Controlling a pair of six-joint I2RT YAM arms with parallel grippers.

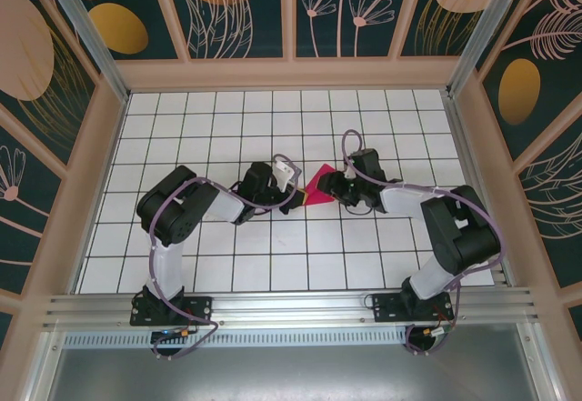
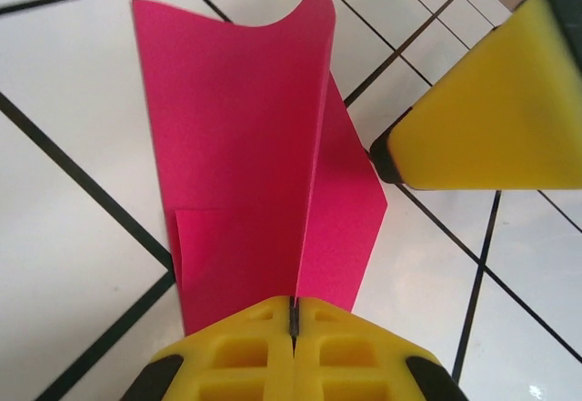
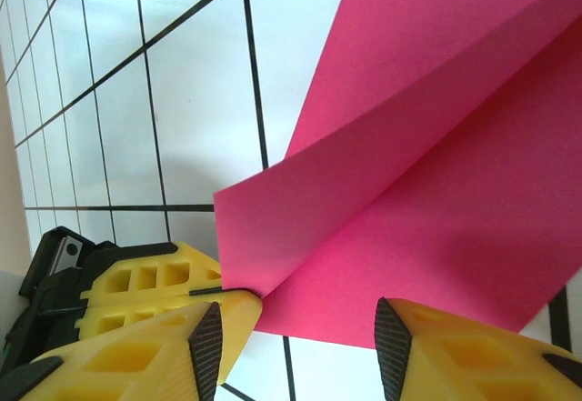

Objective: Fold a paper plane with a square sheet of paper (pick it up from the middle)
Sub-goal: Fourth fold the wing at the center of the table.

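The magenta-pink square sheet of paper (image 1: 316,188) lies mid-table, folded along a centre crease, with one flap standing up (image 2: 245,146). It is not a finished paper plane. My left gripper (image 1: 298,194) is shut on the near end of that crease, its yellow fingers pressed together on the paper (image 2: 294,315). My right gripper (image 1: 333,185) faces it from the other side. It stands open (image 3: 300,346) with the paper (image 3: 436,174) just beyond its fingertips. One of its yellow fingers (image 2: 491,110) shows in the left wrist view. The left gripper's fingers (image 3: 145,283) show pinching the paper's corner in the right wrist view.
The table is white with a black grid (image 1: 273,119). Wooden-framed patterned walls (image 1: 100,146) close it in on three sides. An aluminium rail (image 1: 291,310) carrying both arm bases runs along the near edge.
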